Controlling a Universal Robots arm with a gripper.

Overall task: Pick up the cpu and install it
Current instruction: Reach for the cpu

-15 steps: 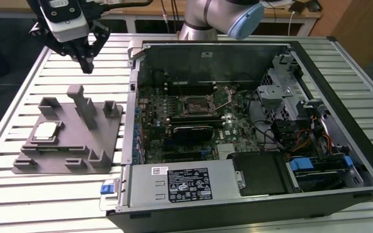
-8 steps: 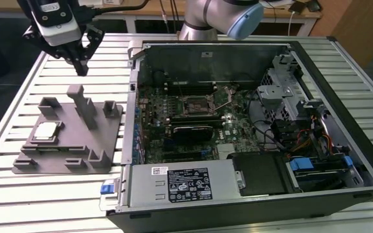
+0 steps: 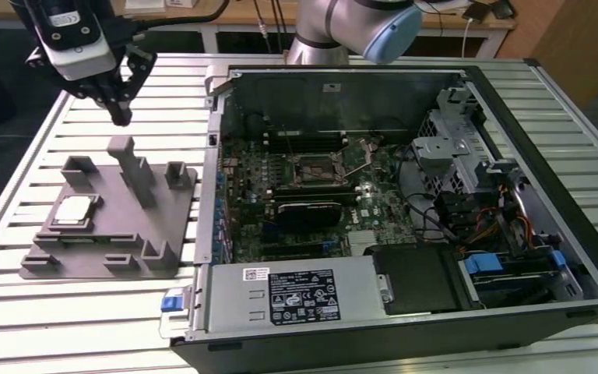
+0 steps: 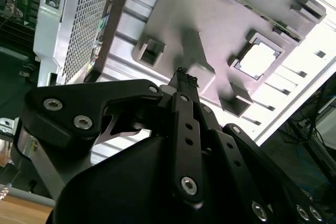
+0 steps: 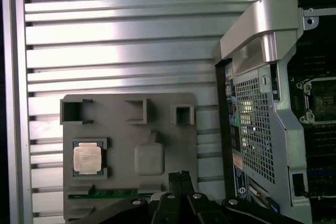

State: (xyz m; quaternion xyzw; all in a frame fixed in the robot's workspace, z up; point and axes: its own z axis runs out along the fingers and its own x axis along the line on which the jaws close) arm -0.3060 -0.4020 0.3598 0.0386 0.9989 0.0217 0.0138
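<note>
A grey posted tray [image 3: 174, 222] lies just beside the open computer case [image 3: 330, 97], both on the slatted table [image 3: 71, 319].

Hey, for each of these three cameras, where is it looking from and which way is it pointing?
Exterior view: off the arm, high up, looking down on the table, tray and open computer case; the arm and hand show.
First wrist view: on the wrist, looking straight down past the hand at the tray.
Second wrist view: on the wrist, looking along the hand, obliquely at the tray.
All three share the cpu on the tray.
</note>
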